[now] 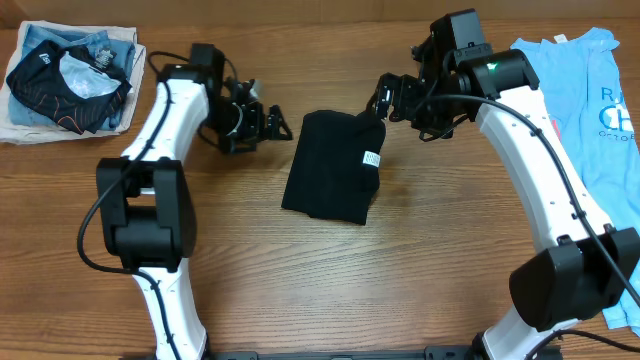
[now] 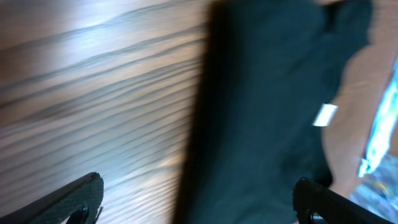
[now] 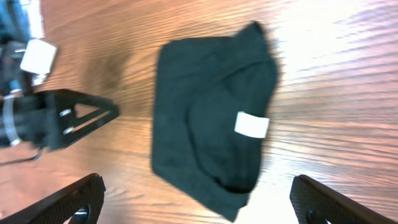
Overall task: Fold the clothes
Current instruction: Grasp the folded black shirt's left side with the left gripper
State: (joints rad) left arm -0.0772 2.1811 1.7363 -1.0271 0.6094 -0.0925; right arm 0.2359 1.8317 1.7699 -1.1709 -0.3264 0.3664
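Overhead | black T-shirt (image 1: 330,165) folded (label (image 1: 371,158) showing) | both jaws apart

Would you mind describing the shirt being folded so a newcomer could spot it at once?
At the middle of the wooden table, between the left gripper and the right gripper, lies a folded black T-shirt. Its white label and plain fabric set it apart from the light blue printed T-shirt at the right edge and the black garment with orange lines at top left.
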